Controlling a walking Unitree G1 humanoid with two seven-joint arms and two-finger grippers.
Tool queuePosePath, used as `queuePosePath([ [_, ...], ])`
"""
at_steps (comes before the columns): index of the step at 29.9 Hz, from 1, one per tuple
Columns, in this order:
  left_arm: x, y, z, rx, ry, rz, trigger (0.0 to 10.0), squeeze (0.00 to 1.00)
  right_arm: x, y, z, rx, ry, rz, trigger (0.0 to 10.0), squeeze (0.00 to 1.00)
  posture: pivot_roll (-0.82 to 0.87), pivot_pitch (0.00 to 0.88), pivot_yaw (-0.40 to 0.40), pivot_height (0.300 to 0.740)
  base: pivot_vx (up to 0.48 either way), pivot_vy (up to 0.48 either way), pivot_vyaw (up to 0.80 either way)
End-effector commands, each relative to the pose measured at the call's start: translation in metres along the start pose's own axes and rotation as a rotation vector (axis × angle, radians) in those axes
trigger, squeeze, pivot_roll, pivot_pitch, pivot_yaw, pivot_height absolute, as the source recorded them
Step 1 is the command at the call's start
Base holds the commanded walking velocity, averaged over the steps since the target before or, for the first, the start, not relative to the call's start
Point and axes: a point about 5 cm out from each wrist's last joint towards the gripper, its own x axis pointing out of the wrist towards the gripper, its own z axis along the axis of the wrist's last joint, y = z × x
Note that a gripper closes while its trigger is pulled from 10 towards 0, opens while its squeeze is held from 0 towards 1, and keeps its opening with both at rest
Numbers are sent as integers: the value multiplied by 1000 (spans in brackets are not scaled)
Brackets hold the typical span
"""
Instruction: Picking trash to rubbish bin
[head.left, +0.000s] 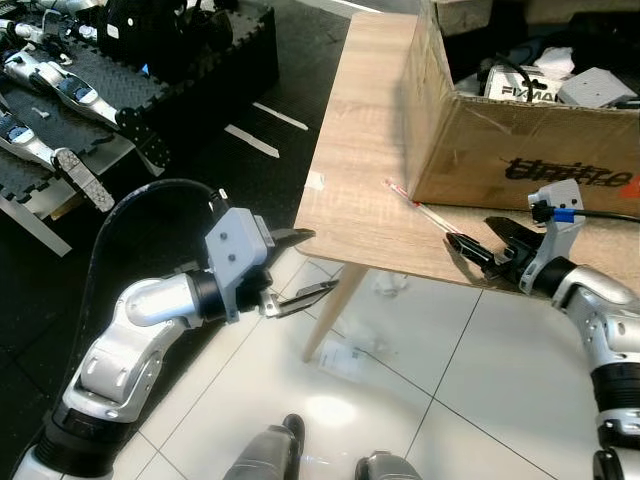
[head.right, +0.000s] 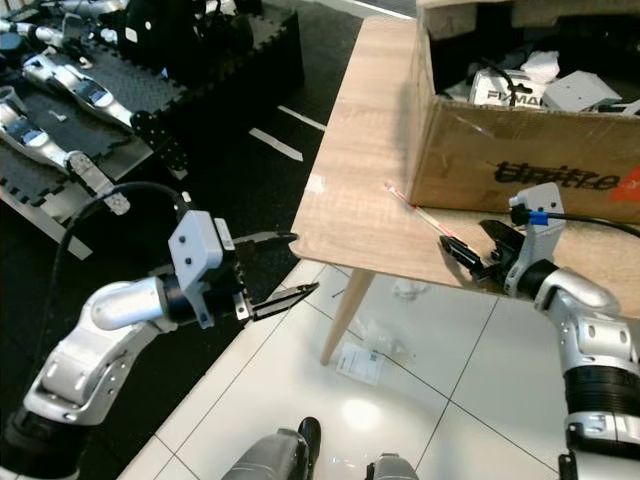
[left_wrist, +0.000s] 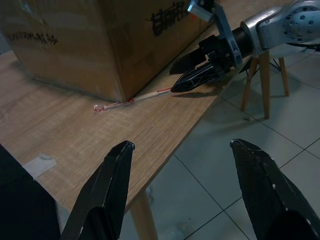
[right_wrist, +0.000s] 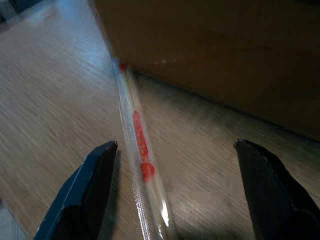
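A thin wrapped stick with red print (head.left: 420, 207) lies on the wooden table (head.left: 350, 180), one end at the foot of the cardboard box (head.left: 520, 150). My right gripper (head.left: 480, 243) is open at the stick's near end, low over the table's front edge; in the right wrist view the stick (right_wrist: 140, 150) runs between its two fingers. My left gripper (head.left: 305, 265) hangs open in the air just off the table's front left corner, with nothing between its fingers. The left wrist view looks across the table at the stick (left_wrist: 132, 100) and the right gripper (left_wrist: 187, 75).
The open cardboard box holds cables and white packages (head.left: 560, 85). Scraps of paper and plastic (head.left: 345, 350) lie on the white tiles by the table leg (head.left: 330, 315). Black foam mats with robot parts (head.left: 70, 100) lie to the left.
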Motion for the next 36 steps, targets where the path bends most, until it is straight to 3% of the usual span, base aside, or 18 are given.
queuePosePath([
  [1, -4, -2, 0, 13, 28, -18, 10000, 0, -4, 10, -34, 36, 170, 59, 10000, 0, 33, 309, 84, 740, 0, 0, 0],
  [2, -4, -2, 0, 12, 29, -17, 10000, 0, -7, 15, -42, -5, 251, 103, 10000, 0, 26, 312, 85, 740, 0, 0, 0],
  [4, -4, -2, 1, 11, 30, -16, 10000, 0, -10, 17, -47, -26, 313, 126, 10000, 0, 26, 312, 85, 740, 0, 0, 0],
  [5, -4, -2, 1, 11, 29, -15, 10000, 0, -11, 16, -48, -4, 347, 106, 902, 0, 26, 312, 85, 740, 0, 0, 0],
  [7, -4, -2, 1, 11, 29, -15, 10000, 0, -11, 16, -48, -4, 347, 106, 902, 0, 26, 312, 85, 740, 0, 0, 0],
  [8, -4, -2, 1, 12, 28, -13, 10000, 0, -12, 14, -47, 11, 369, 88, 0, 0, 26, 312, 85, 740, 0, 0, 0],
  [14, -3, -2, 1, 15, 26, -9, 10000, 0, -10, 13, -38, 52, 372, 74, 0, 0, 13, 298, 66, 740, 0, 0, 0],
  [21, -3, -4, 0, 13, 30, -6, 10000, 0, -12, 9, -43, 120, 389, -1, 0, 0, 16, 295, 64, 740, 0, 0, 0],
  [26, -3, -4, 0, 12, 29, -8, 10000, 0, -12, 13, -47, 212, 387, -33, 0, 0, 12, 291, 65, 740, 0, 0, 0],
  [31, -3, -3, -1, 13, 27, -10, 10000, 0, -10, 17, -46, 239, 363, -16, 0, 0, 9, 289, 66, 740, 0, 0, 0],
  [35, -1, -2, -1, 15, 21, -12, 10000, 0, -2, 46, -17, 213, 128, 211, 0, 0, -1, 279, 65, 740, 0, 0, 0],
  [36, -1, -2, -1, 15, 21, -12, 10000, 0, -2, 46, -17, 213, 128, 211, 0, 0, -1, 279, 65, 740, 0, 0, 0],
])
